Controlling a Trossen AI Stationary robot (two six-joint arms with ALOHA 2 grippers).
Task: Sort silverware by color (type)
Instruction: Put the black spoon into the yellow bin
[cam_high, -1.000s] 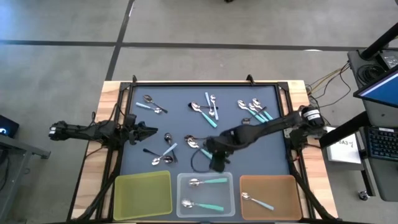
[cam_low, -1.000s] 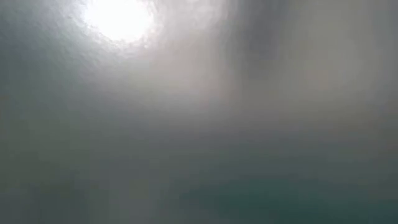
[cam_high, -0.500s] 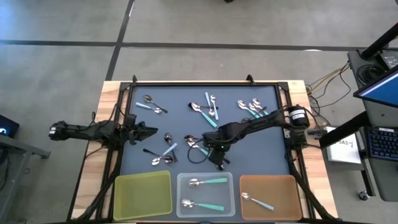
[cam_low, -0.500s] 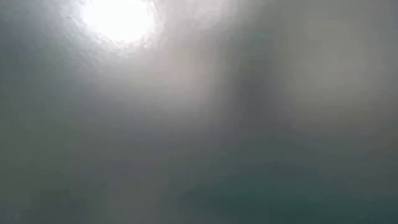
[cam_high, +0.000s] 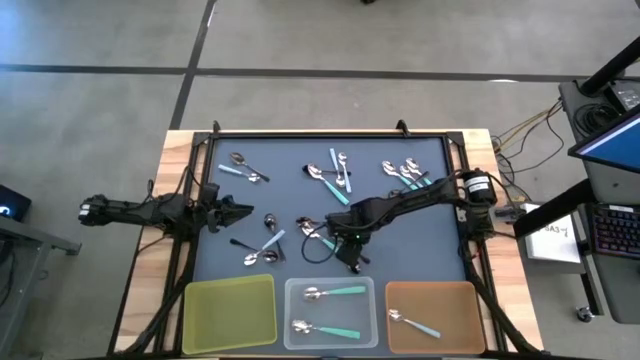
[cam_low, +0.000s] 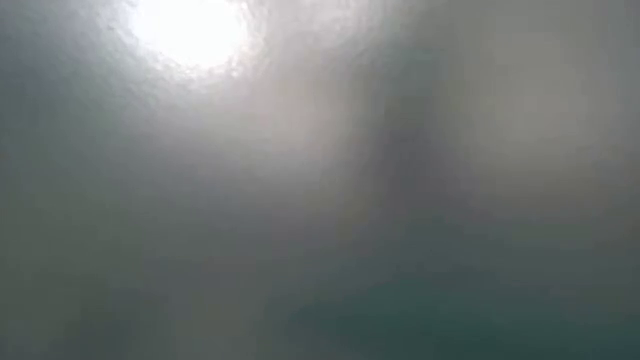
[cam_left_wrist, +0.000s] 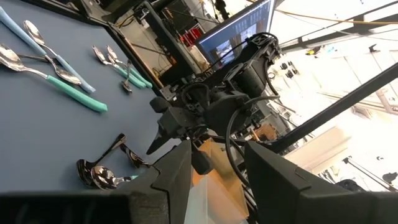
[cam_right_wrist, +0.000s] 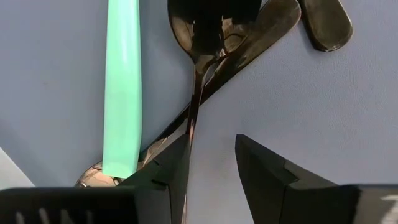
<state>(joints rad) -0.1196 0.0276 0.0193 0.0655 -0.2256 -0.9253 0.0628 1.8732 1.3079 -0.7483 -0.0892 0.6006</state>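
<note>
Since a second ago, right gripper (cam_right_wrist: 211, 165) off the trays, fingers apart, seemingly astride a dark spoon (cam_right_wrist: 198, 74).

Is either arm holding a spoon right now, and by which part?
Neither. The right gripper hangs open over a dark metal spoon, its handle between the fingers. The left gripper is open, holding nothing.

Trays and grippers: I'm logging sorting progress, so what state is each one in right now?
Yellow tray: empty.
Clear tray: holds two teal-handled spoons.
Orange tray: holds one light-blue-handled spoon.
Right gripper: open, low over the dark spoons mid-mat, fingers straddling one thin handle.
Left gripper: open, holding nothing, waiting at the mat's left edge.
</note>
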